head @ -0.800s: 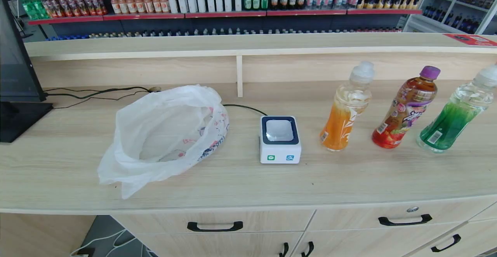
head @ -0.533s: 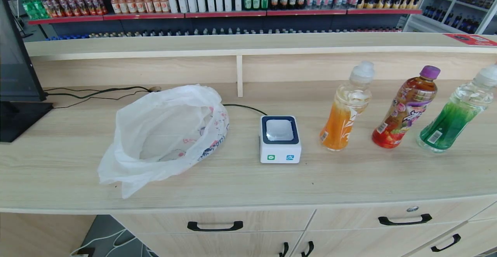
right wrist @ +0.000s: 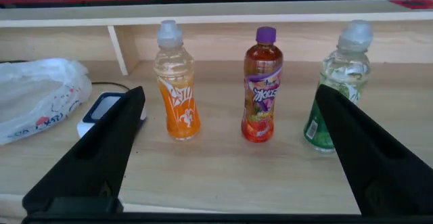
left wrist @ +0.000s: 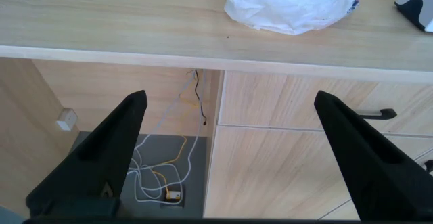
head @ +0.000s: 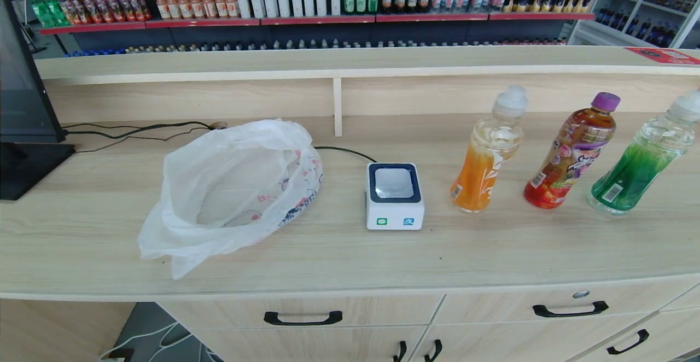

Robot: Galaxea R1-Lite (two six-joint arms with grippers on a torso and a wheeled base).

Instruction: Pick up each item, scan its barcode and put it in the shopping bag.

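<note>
Three bottles stand upright on the counter at the right: an orange-label bottle point(head: 486, 157) point(right wrist: 175, 82), a red-label bottle with a purple cap point(head: 571, 154) point(right wrist: 262, 85) and a green-label bottle point(head: 637, 162) point(right wrist: 335, 88). A white scanner point(head: 394, 195) point(right wrist: 108, 109) sits at the middle. The open white shopping bag point(head: 235, 187) point(left wrist: 291, 4) lies left of it. My right gripper point(right wrist: 230, 156) is open, in front of the bottles and short of them. My left gripper point(left wrist: 230, 160) is open, below the counter's front edge, facing the cabinet.
A dark monitor on its base point(head: 24, 110) stands at the far left, with cables point(head: 136, 129) running behind the bag. A raised ledge point(head: 350, 69) backs the counter. Drawers with black handles point(head: 302, 318) lie below. Shelves of drinks point(head: 328, 1) line the back wall.
</note>
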